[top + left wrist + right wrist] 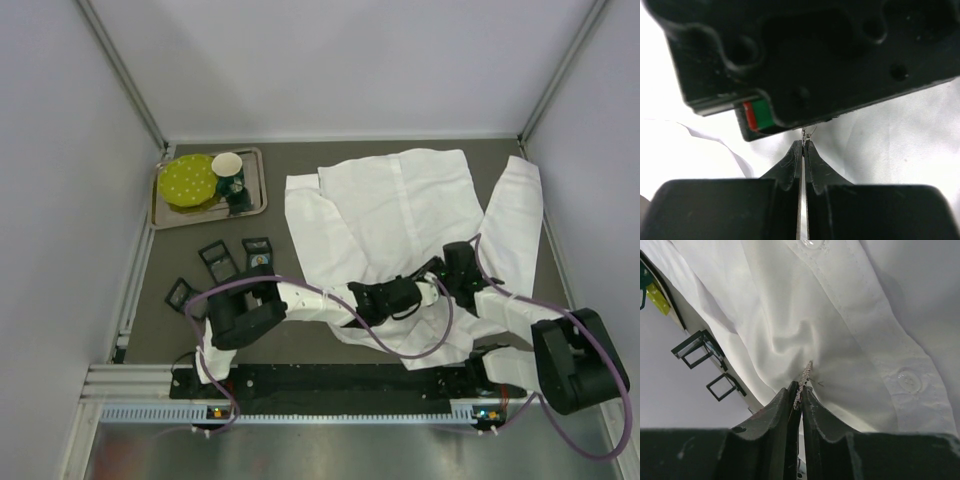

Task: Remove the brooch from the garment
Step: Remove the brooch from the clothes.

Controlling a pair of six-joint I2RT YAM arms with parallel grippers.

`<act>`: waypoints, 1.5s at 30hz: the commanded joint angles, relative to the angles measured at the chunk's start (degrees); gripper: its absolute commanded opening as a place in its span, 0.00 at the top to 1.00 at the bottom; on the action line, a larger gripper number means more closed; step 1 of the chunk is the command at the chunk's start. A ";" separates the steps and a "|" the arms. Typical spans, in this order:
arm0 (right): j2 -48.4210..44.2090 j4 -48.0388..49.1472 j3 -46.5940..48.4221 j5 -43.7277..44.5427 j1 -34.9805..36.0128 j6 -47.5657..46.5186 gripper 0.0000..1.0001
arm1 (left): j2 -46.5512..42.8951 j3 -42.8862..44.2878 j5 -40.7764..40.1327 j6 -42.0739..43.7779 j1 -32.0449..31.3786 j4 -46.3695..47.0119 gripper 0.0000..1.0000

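The garment, a white creased shirt, lies spread on the dark table. Both grippers meet over its lower front. My right gripper is part open around the brooch, a slim glittering bar that stands out of a pinched fold of cloth. My left gripper is shut on a thin metal end of the brooch, just below the right arm's black housing. In the top view the left gripper and the right gripper hide the brooch.
A metal tray at the back left holds a green plate and a cup. Black square frames lie left of the shirt and show in the right wrist view. Shirt buttons run along the placket.
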 commanded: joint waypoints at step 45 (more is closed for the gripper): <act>-8.81 21.17 -15.02 1.41 0.08 1.24 1.00 | -27.19 -18.51 17.30 -22.81 7.57 12.96 0.48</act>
